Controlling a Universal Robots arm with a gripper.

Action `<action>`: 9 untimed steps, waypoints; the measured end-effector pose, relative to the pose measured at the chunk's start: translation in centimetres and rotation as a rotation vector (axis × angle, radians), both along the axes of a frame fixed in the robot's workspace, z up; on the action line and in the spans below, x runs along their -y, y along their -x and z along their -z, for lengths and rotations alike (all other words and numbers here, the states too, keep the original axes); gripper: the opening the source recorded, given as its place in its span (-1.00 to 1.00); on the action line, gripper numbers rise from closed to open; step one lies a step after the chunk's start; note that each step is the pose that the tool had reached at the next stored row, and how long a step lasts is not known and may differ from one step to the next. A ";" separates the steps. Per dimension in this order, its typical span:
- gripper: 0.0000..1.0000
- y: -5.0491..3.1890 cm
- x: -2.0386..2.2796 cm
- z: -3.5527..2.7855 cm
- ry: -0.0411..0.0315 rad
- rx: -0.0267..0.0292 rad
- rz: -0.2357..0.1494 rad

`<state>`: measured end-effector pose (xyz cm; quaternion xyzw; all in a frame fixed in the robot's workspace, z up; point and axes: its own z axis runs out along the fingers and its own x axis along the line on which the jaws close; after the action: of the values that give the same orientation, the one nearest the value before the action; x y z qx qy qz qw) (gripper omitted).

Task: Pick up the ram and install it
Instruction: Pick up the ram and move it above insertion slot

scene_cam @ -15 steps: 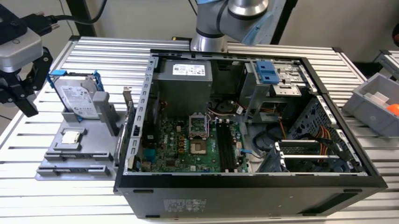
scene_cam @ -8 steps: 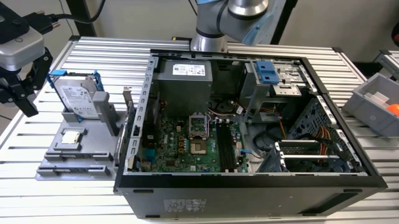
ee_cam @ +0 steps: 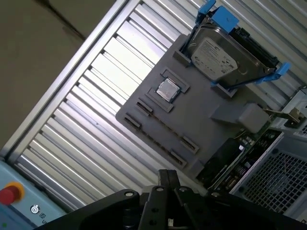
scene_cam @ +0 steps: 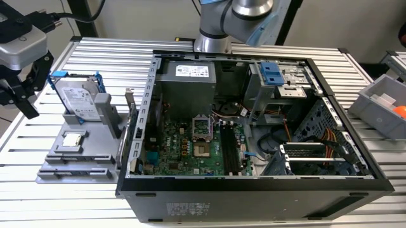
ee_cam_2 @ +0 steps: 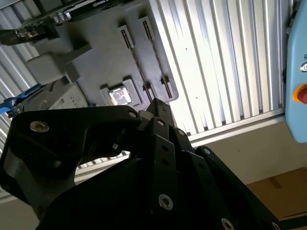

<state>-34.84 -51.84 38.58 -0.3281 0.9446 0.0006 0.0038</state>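
In the exterior view, the arm (scene_cam: pixel 244 12) rises behind the open case (scene_cam: pixel 254 192) and reaches round to the exterior view's left. There the gripper (scene_cam: pixel 22 102) hangs over the slatted table (scene_cam: pixel 63 199), near the drive (scene_cam: pixel 79 102) but apart from it. The drive stands on edge in its blue frame at the back of the grey holder (scene_cam: pixel 70 164). The square chip (scene_cam: pixel 72 139) lies flat in a pocket in front of the drive. A card (scene_cam: pixel 130 109) stands upright between holder and case. Inside the case the green motherboard (scene_cam: pixel 184 152) lies flat. A grey bin (scene_cam: pixel 381 109) sits at the exterior view's right.

In the second wrist view, the gripper's black links (ee_cam_2: pixel 156 108) cross the foreground. Past them lie the holder (ee_cam_2: pixel 96 62), the chip (ee_cam_2: pixel 120 96) in its pocket, part of the drive (ee_cam_2: pixel 67 98) and the table (ee_cam_2: pixel 230 62).

In the first wrist view, the gripper (ee_cam: pixel 168 177) points toward the holder (ee_cam: pixel 201 124), clear of it. The chip (ee_cam: pixel 168 89) sits in the holder's middle, the drive (ee_cam: pixel 218 50) at its far end and the card (ee_cam: pixel 235 153) along its edge by the case's mesh wall (ee_cam: pixel 283 177). The holder's two long slots each hold a thin ram stick.

The gripper is clenched.
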 end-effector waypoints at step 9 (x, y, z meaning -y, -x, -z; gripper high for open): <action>-1.00 0.04 -0.01 0.01 -0.0001 0.0001 -0.026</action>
<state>-34.88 -51.83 38.57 -0.3404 0.9403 0.0007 0.0038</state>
